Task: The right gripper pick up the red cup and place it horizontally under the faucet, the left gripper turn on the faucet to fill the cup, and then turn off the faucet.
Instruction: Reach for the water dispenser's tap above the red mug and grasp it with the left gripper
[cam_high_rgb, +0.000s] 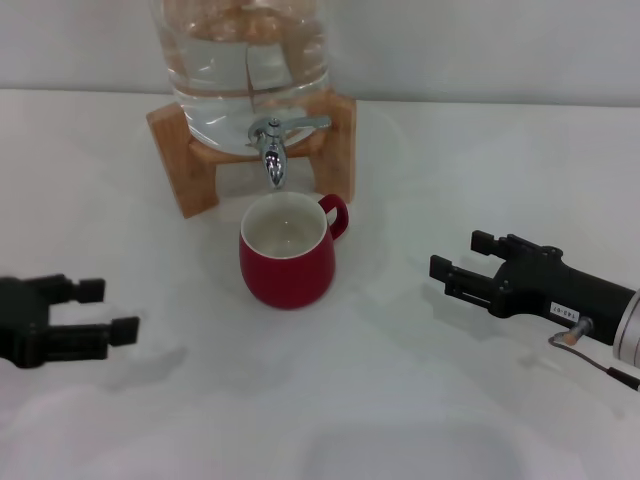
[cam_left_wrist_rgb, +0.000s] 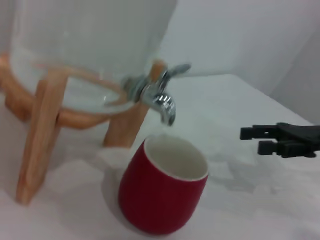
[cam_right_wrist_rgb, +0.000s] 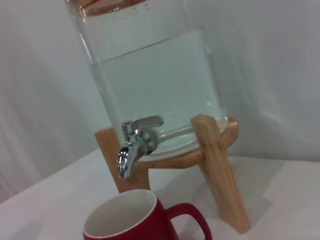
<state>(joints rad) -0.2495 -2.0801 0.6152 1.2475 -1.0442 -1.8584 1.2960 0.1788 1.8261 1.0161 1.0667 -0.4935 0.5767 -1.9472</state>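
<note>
red cup (cam_high_rgb: 287, 262): upright on white table (cam_high_rgb: 420, 400), directly below the spout, rim up, cream inside looks dry; handle toward robot's right and slightly back.
faucet (cam_high_rgb: 272, 150): chrome, on clear water jar (cam_high_rgb: 245, 60); spout pointing down just above cup rim, small gap between; flat lever lying out toward robot's right.
jar stand: wooden stand (cam_high_rgb: 190, 160) legs flank the faucet; right leg near cup handle, not touching; left leg apart from cup.
right gripper (cam_high_rgb: 463, 262): low over table, well right of cup, fingers spread apart and pointing at cup, holding nothing; bare table between fingertips and handle.
left gripper (cam_high_rgb: 105, 309): near left edge of head view, well left and forward of cup, fingers parted, holding nothing; bare table between it and cup and stand.
open room: bare table in front of cup and on both flanks; behind cup closed off by stand and jar.
</note>
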